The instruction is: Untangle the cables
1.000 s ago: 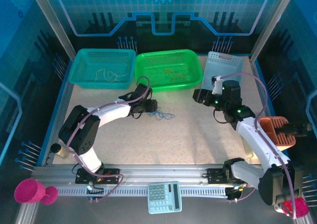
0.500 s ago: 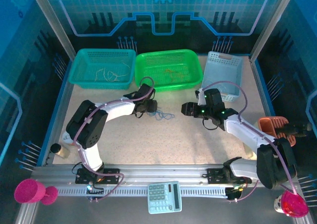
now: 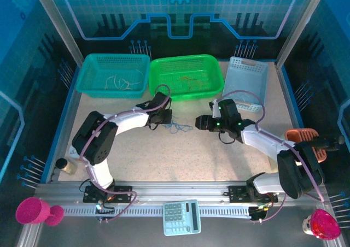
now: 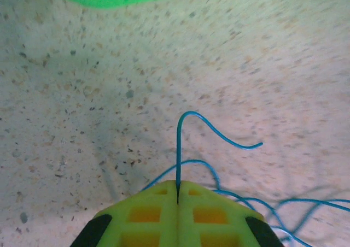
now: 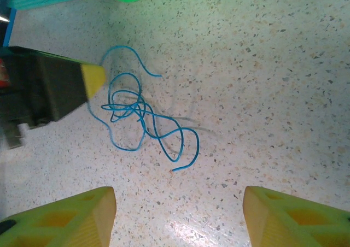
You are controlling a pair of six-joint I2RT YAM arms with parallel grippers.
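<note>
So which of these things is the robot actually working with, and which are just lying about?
Part of the job: blue cable, pinched by the shut left gripper; open right gripper facing it; white cables in the teal basket; yellow-orange cables in the green basket; probably the light blue basket.

Just lying about: calculator, two pink goblets, orange object.

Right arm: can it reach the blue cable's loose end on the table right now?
Probably yes. The right pincer is open and faces the blue cable across bare table; the loose end lies nearest it. The left pincer, shut on the cable, sits at the far side.
</note>
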